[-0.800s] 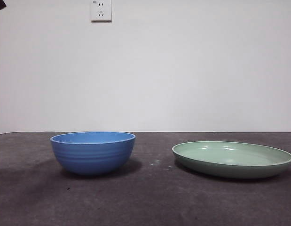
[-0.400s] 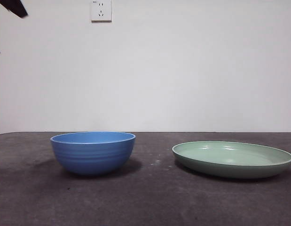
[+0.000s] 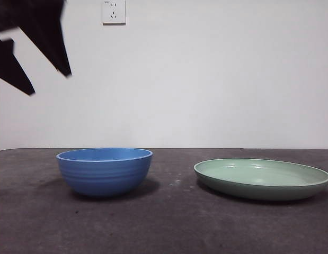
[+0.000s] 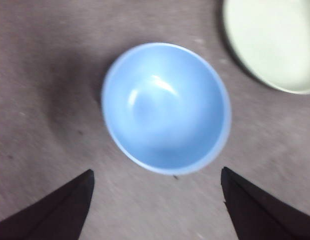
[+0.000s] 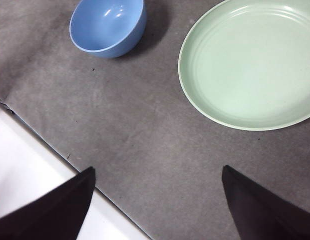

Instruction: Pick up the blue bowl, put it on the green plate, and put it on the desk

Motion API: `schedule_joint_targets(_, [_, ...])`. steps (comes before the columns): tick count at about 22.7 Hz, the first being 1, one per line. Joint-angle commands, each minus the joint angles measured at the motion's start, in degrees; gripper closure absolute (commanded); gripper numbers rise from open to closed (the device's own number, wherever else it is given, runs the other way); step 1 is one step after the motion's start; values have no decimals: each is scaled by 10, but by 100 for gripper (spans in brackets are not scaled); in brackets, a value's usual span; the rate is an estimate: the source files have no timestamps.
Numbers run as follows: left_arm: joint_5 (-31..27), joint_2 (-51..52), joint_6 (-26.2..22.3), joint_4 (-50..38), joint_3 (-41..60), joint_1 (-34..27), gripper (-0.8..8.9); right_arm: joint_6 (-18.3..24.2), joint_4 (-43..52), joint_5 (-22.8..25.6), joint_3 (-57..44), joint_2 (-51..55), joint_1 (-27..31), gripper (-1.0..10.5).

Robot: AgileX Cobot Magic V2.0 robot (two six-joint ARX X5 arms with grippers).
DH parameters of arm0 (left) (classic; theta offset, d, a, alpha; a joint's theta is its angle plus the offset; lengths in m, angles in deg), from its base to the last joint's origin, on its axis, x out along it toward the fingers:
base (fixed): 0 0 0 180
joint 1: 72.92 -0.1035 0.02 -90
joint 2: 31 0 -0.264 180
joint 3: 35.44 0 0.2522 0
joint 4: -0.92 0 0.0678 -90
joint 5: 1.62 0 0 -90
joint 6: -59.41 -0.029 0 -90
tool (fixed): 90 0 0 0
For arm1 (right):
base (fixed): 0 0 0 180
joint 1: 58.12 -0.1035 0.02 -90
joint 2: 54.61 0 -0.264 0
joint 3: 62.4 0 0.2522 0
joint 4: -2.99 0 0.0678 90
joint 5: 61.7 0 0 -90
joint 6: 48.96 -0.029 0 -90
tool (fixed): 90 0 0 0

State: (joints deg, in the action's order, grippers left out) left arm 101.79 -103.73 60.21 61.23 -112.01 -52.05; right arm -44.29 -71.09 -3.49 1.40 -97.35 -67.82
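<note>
The blue bowl [image 3: 104,172] stands upright and empty on the left of the desk [image 3: 169,227]. To its right, a gap away, lies the empty green plate [image 3: 262,180]. My left gripper [image 3: 50,83] hangs open, high above and to the left of the bowl. Its wrist view looks straight down into the blue bowl [image 4: 165,107], with the left gripper's opening narrower than the bowl and the green plate [image 4: 275,40] at a corner. My right gripper [image 5: 159,169] is open and empty over bare desk, back from the blue bowl [image 5: 107,25] and the green plate [image 5: 250,62].
A white wall with a power socket [image 3: 114,11] stands behind the desk. The desk's edge [image 5: 54,155] runs near the right gripper, with a white surface beyond it.
The left gripper has come down from the top left corner of the front view and now shows large and dark above the bowl's left. Bowl and plate have not moved.
</note>
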Motion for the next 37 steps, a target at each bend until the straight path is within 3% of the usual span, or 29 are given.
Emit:
schedule_joint_targets(1, [-37, -53, 1, -13, -23, 7, 408, -2, 3, -1, 11, -2, -1, 539])
schedule_joint_targets(3, [-59, -92, 1, -22, -33, 10, 408, -2, 3, -1, 11, -2, -1, 539])
schedule_joint_targets(14, [-62, -231, 7, -101, -36, 10, 415, -2, 7, -1, 11, -2, -1, 539])
schedule_joint_targets(19, [-62, -238, 12, -101, -36, 10, 495, -2, 7, -1, 11, -2, -1, 539])
schedule_joint_targets(21, [-62, -244, 12, -100, -36, 10, 607, -2, 7, -1, 11, -2, -1, 539])
schedule_joint_targets(28, [-62, -249, 16, -104, -36, 10, 800, -2, 7, -1, 11, -2, -1, 539])
schedule_joint_targets(37, [-61, -224, 45, -104, -73, 21, 798, -2, 7, -1, 11, -2, -1, 539])
